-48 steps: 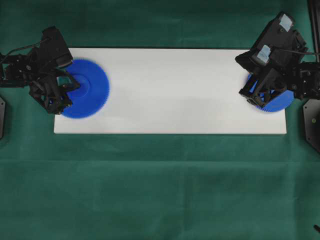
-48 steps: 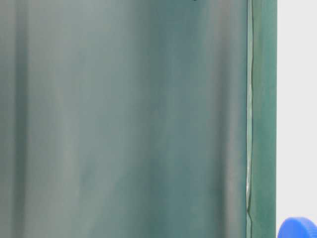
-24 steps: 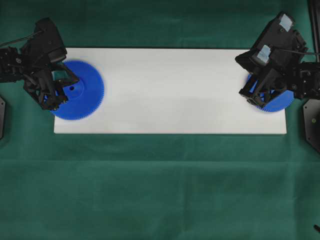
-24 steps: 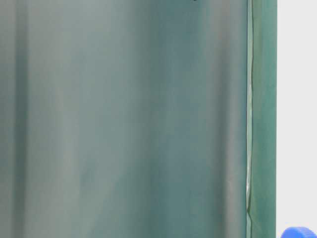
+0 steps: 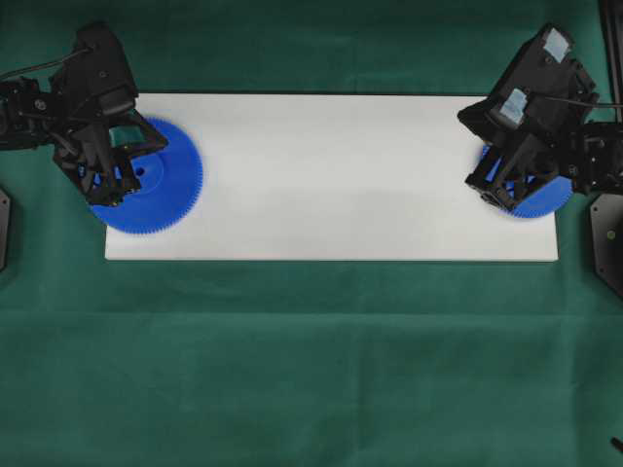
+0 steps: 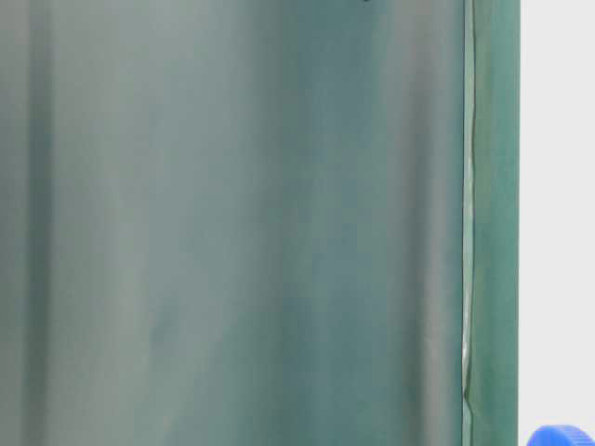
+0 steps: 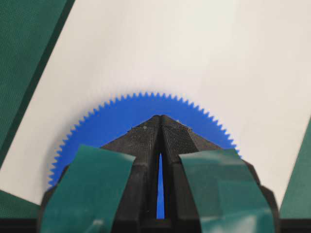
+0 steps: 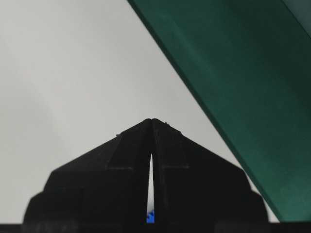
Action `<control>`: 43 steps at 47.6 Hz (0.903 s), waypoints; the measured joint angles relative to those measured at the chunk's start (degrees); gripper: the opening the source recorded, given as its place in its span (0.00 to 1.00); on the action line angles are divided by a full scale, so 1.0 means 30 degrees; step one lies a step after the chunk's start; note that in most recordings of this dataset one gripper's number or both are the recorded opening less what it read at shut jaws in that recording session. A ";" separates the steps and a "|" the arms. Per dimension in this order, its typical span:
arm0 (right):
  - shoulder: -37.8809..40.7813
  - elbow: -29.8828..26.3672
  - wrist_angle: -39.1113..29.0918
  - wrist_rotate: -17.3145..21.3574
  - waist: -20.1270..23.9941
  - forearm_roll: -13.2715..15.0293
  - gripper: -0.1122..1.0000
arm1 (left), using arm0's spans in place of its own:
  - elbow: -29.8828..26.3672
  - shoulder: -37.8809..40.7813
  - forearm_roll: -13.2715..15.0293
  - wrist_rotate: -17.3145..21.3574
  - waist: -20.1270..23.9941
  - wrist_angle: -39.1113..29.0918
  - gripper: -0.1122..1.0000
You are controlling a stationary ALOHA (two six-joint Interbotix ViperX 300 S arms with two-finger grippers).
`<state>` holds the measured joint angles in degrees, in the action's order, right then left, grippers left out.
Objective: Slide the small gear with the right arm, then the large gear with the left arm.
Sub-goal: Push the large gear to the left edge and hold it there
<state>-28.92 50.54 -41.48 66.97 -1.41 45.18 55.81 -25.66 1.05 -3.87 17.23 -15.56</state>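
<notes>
The large gear, bright blue and fine-toothed, lies on the left end of the white board, overhanging its left edge. My left gripper is shut and empty, with its teal-taped fingers pointing down onto the gear's face. In the left wrist view the closed tips of the left gripper sit over the large gear. The small gear lies at the board's right end, mostly hidden under the right arm. My right gripper is shut at its left side. The right wrist view shows the right gripper closed, with a sliver of small gear behind it.
Green cloth covers the table around the board. The board's middle is bare white. In the table-level view a blue gear edge shows beside the green backdrop. Dark mounts sit at the far left and right edges.
The left gripper has risen and swung toward the back, and the large gear has slid left to overhang the board's edge. The right arm and small gear have not moved.
</notes>
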 measured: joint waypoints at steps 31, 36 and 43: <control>0.0000 0.0645 0.3955 -0.0264 0.0352 0.0703 0.55 | 0.0029 -0.1963 0.0000 0.0117 -0.1055 0.0791 0.10; 0.0000 0.1172 0.5742 -0.0293 0.0410 0.1084 0.55 | 0.0059 -0.1963 0.0000 0.0117 -0.1406 0.1172 0.10; 0.0000 0.1553 0.7529 -0.0293 0.0410 0.1289 0.55 | 0.0088 -0.1992 0.0000 0.0381 -0.1904 0.1816 0.10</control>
<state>-28.92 55.20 -18.90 66.09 -0.18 49.04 56.07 -31.64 1.05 -2.72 11.51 -10.11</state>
